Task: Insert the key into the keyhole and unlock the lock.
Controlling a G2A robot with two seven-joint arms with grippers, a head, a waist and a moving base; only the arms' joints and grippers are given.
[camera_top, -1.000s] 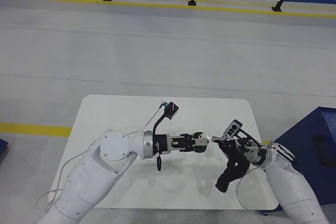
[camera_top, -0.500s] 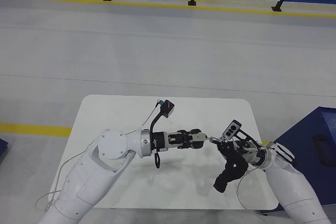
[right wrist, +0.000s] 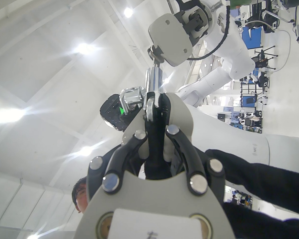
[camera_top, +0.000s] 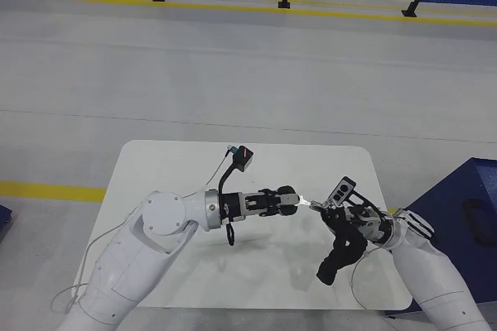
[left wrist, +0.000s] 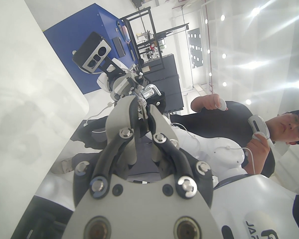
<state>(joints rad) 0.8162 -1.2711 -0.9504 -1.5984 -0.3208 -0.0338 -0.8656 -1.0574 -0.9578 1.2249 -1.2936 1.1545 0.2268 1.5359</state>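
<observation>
My left fingers [left wrist: 119, 115] are slightly open around the key [left wrist: 142, 108] and just closing; its metal head sits between the two pads, not yet pinched. In the right wrist view the same left fingers [right wrist: 168, 40] point the key [right wrist: 155, 60] straight at the end of the lock [right wrist: 153, 79]. The key shaft meets the silver body there. It seems the tip is at the keyhole, but I cannot tell how deep it sits.

My right fingers [right wrist: 179, 115] are grasping the lock, closed tight on its lower part. The silver body stands out beyond the fingertips and the shackle bends to one side. In the left wrist view the lock [left wrist: 150, 92] lies just beyond the key tip.

In the top view the left fingers [camera_top: 283, 199] and the right fingers [camera_top: 328, 212] meet nose to nose, a little right of the frame centre. The key [camera_top: 306, 203] and the lock [camera_top: 318, 205] are between them, above the right half of the white tabletop [camera_top: 166, 165] and not resting on it. A blue cabinet [camera_top: 472, 207] stands at the right edge of the frame, beside the tabletop.
</observation>
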